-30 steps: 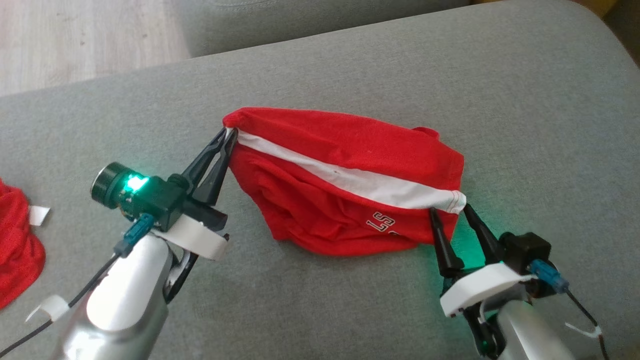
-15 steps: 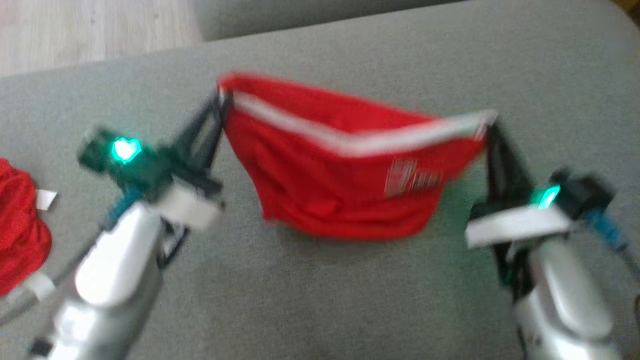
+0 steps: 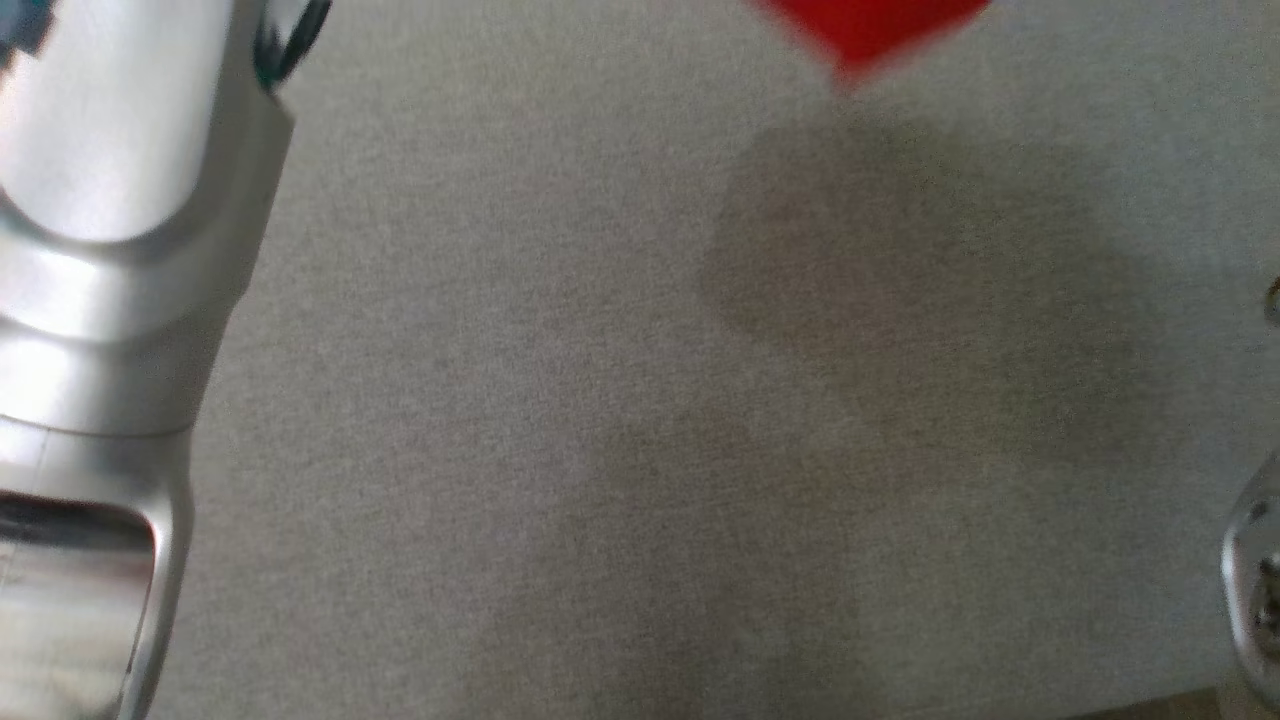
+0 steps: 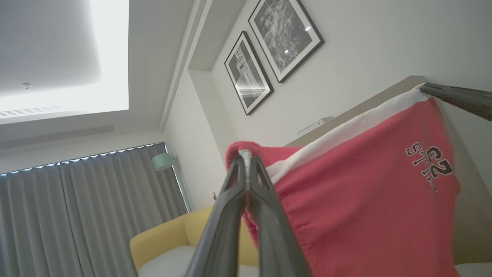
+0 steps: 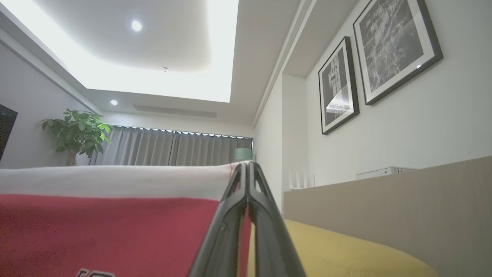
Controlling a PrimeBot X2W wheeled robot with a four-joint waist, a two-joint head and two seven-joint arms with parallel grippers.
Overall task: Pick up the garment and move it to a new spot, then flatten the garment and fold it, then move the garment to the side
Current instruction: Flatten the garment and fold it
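The garment (image 4: pixel 365 184) is red with a white waistband and a dark printed mark, and it hangs stretched in the air between my two grippers. My left gripper (image 4: pixel 246 154) is shut on one bunched end of the waistband. At the other end, one of my right gripper's fingers (image 4: pixel 457 97) comes in from the upper right of the left wrist view. In the right wrist view my right gripper (image 5: pixel 247 164) is shut on the white band of the garment (image 5: pixel 107 227). The head view catches a blurred red tip of the garment (image 3: pixel 870 25) at its top edge, above its shadow.
The grey cushion surface (image 3: pixel 600 400) lies below, with my pale left forearm (image 3: pixel 110 200) over its left side. A yellow sofa (image 5: pixel 346 250), framed pictures (image 4: pixel 269 50), grey curtains (image 4: pixel 77 215) and a potted plant (image 5: pixel 77 130) stand around the room.
The right gripper has shut on the waistband's end. Both arms have lifted the garment off the grey surface and stretched it. The head view has shifted, so the garment sits at its top edge.
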